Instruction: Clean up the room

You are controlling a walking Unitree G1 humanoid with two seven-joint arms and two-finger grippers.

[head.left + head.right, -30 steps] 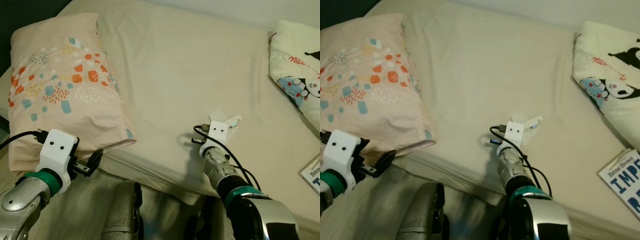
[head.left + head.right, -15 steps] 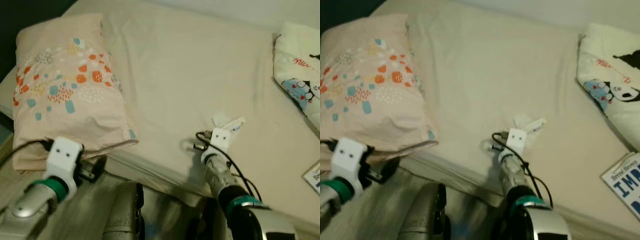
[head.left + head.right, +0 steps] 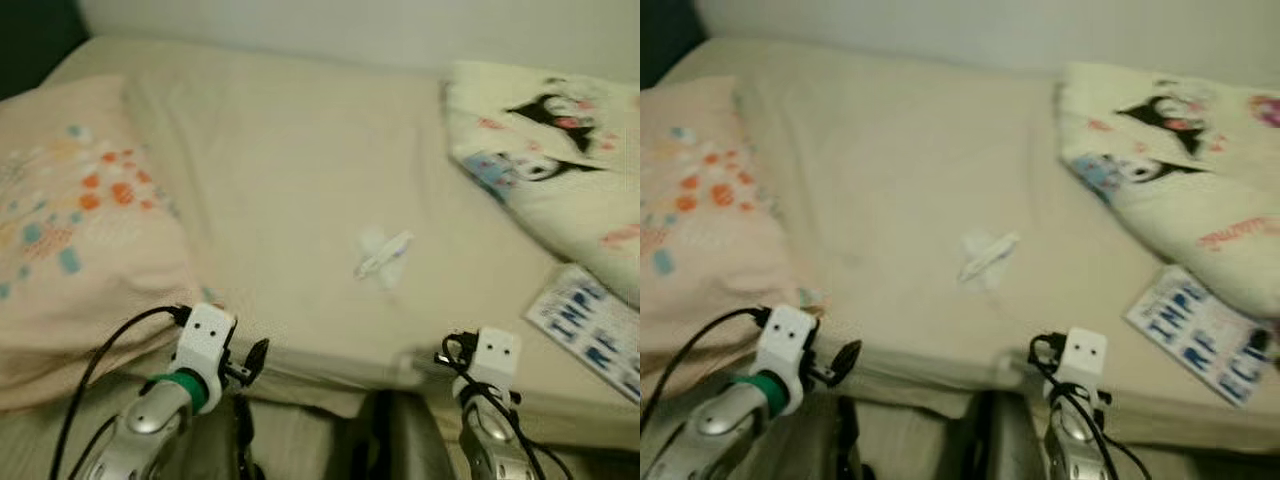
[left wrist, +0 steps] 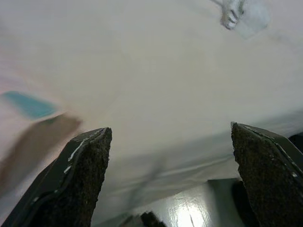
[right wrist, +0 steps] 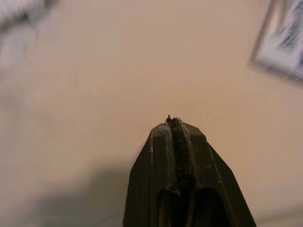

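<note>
A small crumpled white wrapper [image 3: 383, 257] lies in the middle of the beige bed sheet [image 3: 290, 170]; it also shows blurred in the left wrist view [image 4: 236, 12]. My left gripper [image 4: 168, 128] is open with nothing between its fingers and hovers at the bed's near edge beside the patterned pillow [image 3: 70, 230]. My right gripper [image 5: 173, 121] is shut with nothing in it. It points over bare sheet at the near edge, right of the wrapper and well short of it. Its white wrist mount [image 3: 495, 353] shows in the left eye view.
A cream blanket with cartoon prints [image 3: 545, 160] lies bunched at the back right. A white book with blue letters [image 3: 588, 335] rests on the sheet at the right, and its corner shows in the right wrist view [image 5: 284, 40]. A pale wall runs behind the bed.
The camera has swung up and to the right. The right arm has drawn back to the bed's near edge, and the right gripper is now farther from the wrapper.
</note>
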